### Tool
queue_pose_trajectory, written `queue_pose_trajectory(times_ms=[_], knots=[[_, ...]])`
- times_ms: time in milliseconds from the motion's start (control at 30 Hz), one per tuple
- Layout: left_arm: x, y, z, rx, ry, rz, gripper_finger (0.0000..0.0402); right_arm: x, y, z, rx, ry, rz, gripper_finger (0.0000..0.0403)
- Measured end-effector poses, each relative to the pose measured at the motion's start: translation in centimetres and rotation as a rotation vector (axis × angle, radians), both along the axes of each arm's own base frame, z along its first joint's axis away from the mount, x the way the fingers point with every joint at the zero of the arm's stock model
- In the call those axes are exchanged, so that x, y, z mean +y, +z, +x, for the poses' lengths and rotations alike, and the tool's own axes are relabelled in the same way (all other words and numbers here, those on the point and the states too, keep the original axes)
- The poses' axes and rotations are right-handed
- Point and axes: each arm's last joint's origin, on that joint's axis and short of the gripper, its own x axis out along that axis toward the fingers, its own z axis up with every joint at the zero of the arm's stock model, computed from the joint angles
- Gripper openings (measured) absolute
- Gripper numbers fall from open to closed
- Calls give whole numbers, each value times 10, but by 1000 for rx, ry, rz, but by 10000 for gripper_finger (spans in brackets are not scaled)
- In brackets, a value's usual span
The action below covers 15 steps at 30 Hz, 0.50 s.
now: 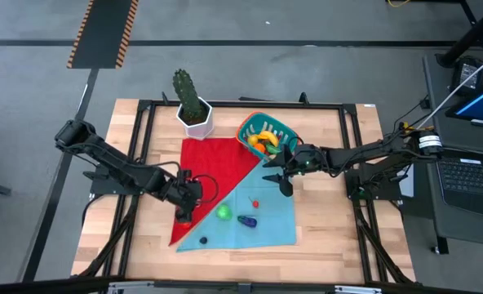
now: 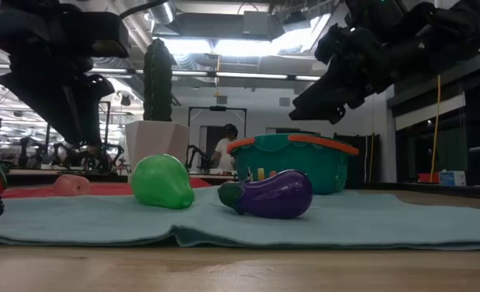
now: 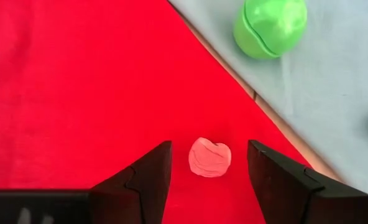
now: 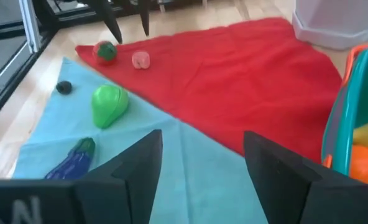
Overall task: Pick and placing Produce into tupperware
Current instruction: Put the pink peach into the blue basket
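Lengthwise—eggplant [image 2: 268, 195] across low view, stem left

Layout: cloths lying mid-table w/ toys on top.
Tub [image 1: 268, 135] sitting right of cactus pot [image 1: 195, 119], behind pear [image 1: 223, 212] & eggplant [image 1: 247, 220].

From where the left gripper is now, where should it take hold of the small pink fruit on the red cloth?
Grip the pink fruit across its rounded sides, coming straight down. It lies on the red cloth, and the open left gripper already has one finger on each side of it.
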Motion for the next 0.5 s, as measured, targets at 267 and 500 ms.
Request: queue_pose_trajectory(times_ms=[267,500], knots=[[-3,-17,5,88,-27,-18,196,0,5,2,-55,9,-22,225],[-6,-35,13,141,-73,10,196,0,5,2,-52,8,-21,225]])
